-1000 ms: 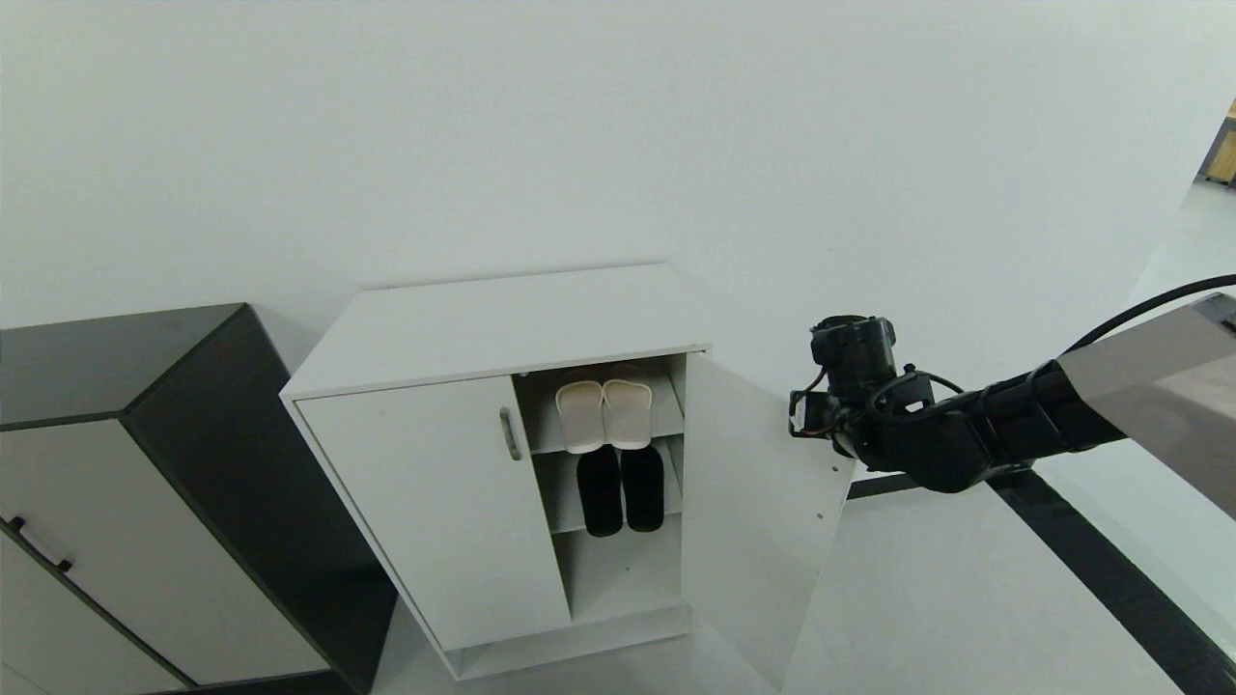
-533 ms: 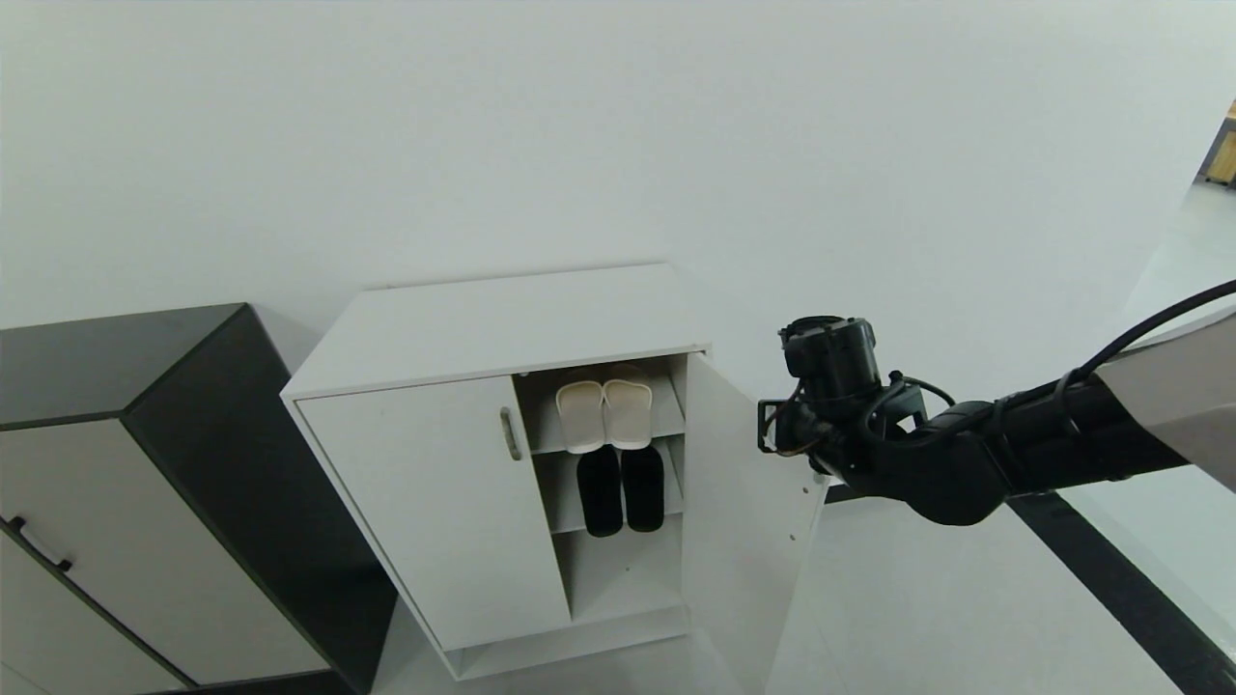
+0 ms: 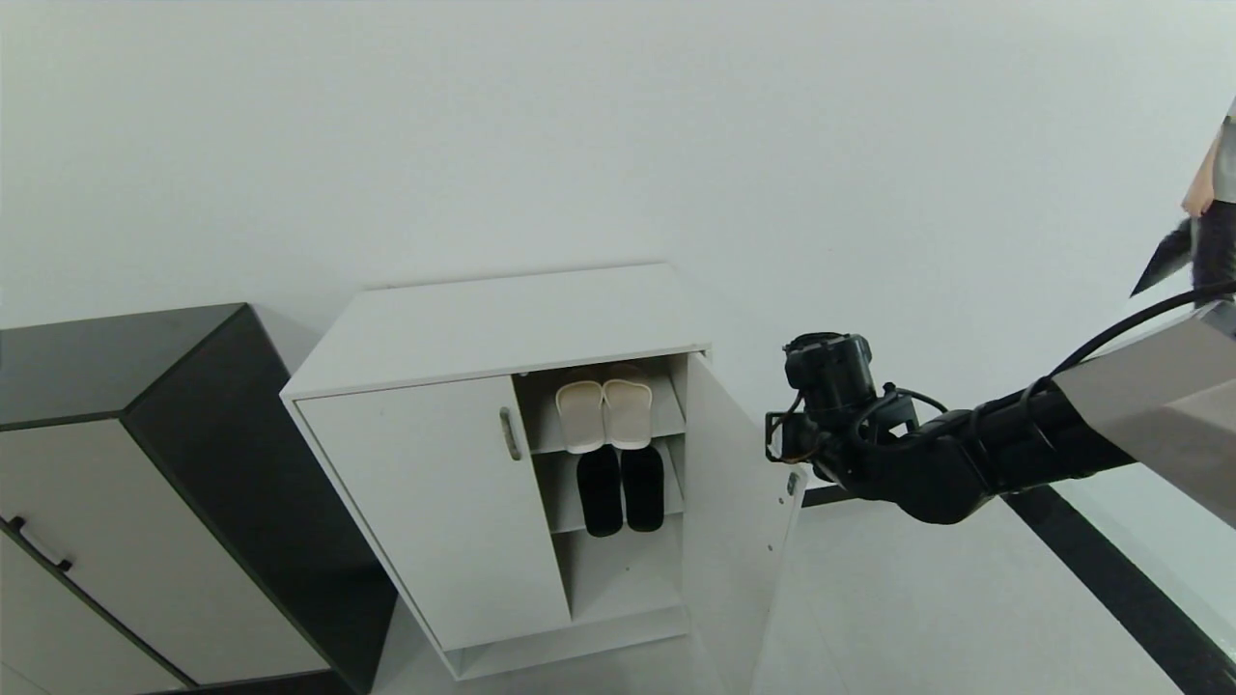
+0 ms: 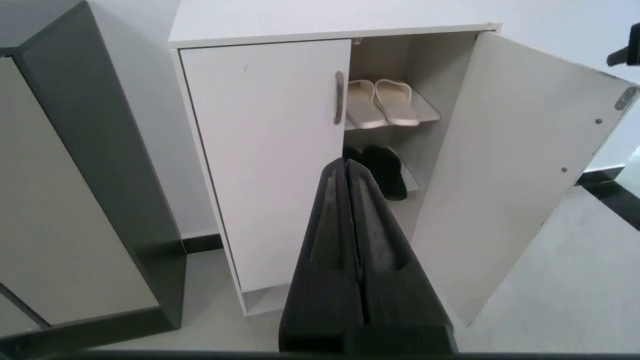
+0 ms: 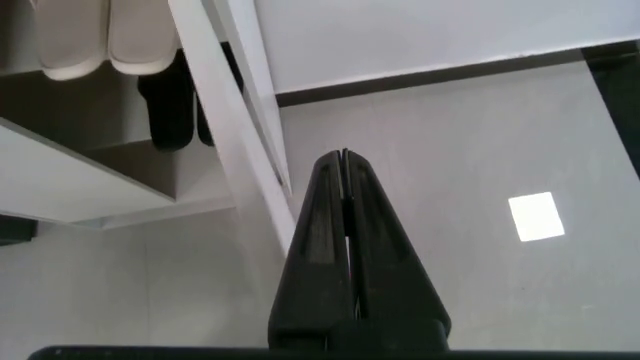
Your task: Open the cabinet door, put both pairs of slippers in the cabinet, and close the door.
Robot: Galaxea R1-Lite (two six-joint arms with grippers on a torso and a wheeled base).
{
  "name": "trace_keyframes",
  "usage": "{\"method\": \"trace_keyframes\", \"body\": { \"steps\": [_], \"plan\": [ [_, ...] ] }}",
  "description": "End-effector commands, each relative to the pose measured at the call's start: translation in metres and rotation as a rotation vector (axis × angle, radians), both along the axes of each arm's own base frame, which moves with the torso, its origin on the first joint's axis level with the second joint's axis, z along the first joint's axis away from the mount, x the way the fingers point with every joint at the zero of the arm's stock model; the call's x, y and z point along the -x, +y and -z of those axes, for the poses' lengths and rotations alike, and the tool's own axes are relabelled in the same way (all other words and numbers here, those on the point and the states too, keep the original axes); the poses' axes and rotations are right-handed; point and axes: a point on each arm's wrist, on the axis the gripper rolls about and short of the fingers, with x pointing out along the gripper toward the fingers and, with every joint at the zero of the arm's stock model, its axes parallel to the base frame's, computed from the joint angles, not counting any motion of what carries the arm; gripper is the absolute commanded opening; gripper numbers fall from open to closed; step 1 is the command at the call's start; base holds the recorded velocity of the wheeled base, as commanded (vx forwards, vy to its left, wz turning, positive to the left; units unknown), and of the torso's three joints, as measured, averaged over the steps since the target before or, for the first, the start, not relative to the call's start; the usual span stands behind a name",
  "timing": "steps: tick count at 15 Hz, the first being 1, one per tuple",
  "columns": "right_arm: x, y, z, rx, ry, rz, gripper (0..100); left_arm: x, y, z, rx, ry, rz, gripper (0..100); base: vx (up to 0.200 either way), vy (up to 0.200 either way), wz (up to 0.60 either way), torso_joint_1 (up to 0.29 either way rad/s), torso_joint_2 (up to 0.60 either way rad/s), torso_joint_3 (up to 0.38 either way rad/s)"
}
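Note:
The white cabinet (image 3: 502,323) has its left door shut and its right door (image 3: 734,502) standing partly open. White slippers (image 3: 605,413) lie on the upper shelf, with black slippers (image 3: 623,487) on the shelf below. My right gripper (image 3: 775,439) is at the upper free edge of the open door, on its outer side. In the right wrist view that gripper (image 5: 345,160) is shut and empty, with the door's edge (image 5: 235,130) just beyond it. My left gripper (image 4: 347,165) is shut and empty, held out in front of the cabinet.
A dark cabinet (image 3: 145,434) with pale doors stands close on the left of the white one. The wall is right behind both. A black stripe (image 3: 1110,579) crosses the floor at the right, with open floor around it.
The right arm has moved left, and the open door has swung with it, now standing at a narrower angle. The slippers and the left arm have stayed put.

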Motion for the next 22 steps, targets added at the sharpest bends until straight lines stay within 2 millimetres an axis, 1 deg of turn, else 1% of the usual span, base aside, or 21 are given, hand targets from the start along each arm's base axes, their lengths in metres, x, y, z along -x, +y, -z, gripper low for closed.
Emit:
{"method": "trace_keyframes", "body": {
  "steps": [1, 5, 7, 9, 10, 12, 15, 21, 22],
  "plan": [
    [-0.001, 0.005, 0.011, 0.013, 0.022, -0.008, 0, 0.000, 0.000, 0.000, 0.001, -0.001, 0.000, 0, 0.000, 0.000, 0.00, 0.000, 0.00, 0.000],
    [0.018, 0.029, 0.008, -0.019, 0.021, -0.068, 0, 0.000, 0.000, 0.000, 0.001, 0.000, 0.002, 0, 0.000, 0.000, 0.00, 0.000, 0.00, 0.000],
    [0.035, 0.042, 0.002, -0.038, 0.015, -0.112, 0, 0.000, 0.000, 0.000, 0.001, 0.000, 0.002, 0, 0.000, 0.000, 0.00, 0.000, 0.00, 0.000],
    [0.047, 0.045, -0.003, -0.050, -0.003, -0.143, 0, 0.000, 0.000, 0.000, 0.001, 0.000, 0.002, 0, 0.000, 0.000, 0.00, 0.000, 0.00, 0.000],
    [0.056, 0.046, -0.004, -0.057, -0.011, -0.192, 0, 0.000, 0.000, 0.000, -0.001, -0.001, 0.001, 0, 0.000, 0.000, 0.00, 0.000, 0.00, 0.000],
    [0.063, 0.043, -0.006, -0.049, -0.036, -0.247, 0, 0.000, 0.000, 0.000, -0.001, 0.000, 0.001, 0, 0.000, 0.000, 0.00, 0.000, 0.00, 0.000],
    [0.067, 0.046, -0.005, -0.042, -0.047, -0.267, 0, 0.000, 0.000, 0.000, -0.001, -0.001, 0.001, 0, 0.000, 0.000, 0.00, 0.000, 0.00, 0.000],
    [0.068, 0.048, -0.001, -0.042, -0.036, -0.287, 0, 0.000, 0.000, 0.000, -0.001, 0.000, 0.001, 0, 0.000, 0.000, 0.60, 0.002, 0.00, 0.001],
    [0.067, 0.048, 0.001, -0.041, -0.035, -0.284, 0, 0.000, 0.000, 0.000, -0.001, 0.000, 0.003, 0, 0.000, 0.000, 0.00, 0.000, 0.00, 0.000]
  ]
}}
